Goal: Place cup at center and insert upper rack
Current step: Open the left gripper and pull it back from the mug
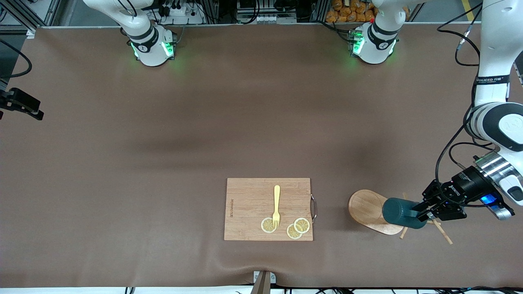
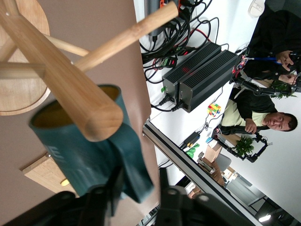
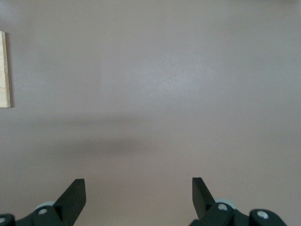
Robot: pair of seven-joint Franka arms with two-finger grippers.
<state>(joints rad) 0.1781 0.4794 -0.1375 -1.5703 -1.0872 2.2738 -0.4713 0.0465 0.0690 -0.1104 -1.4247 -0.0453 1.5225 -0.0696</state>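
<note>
front view: the left gripper (image 1: 425, 213) hangs over the upper rack (image 1: 369, 208) at the left arm's end of the tabletop (image 1: 163, 143), its jaws flanking the cup (image 1: 402, 213), which seems hung on a peg. a cutting board (image 1: 267, 208) with a fork (image 1: 276, 206) and lemon slices (image 1: 286, 226) lies toward the middle.

left wrist view: the jaws look loosened either side of the cup's handle; whether they pinch it cannot be told.

right wrist view: the right gripper (image 3: 138, 193) waits over bare tabletop, jaws spread.
</note>
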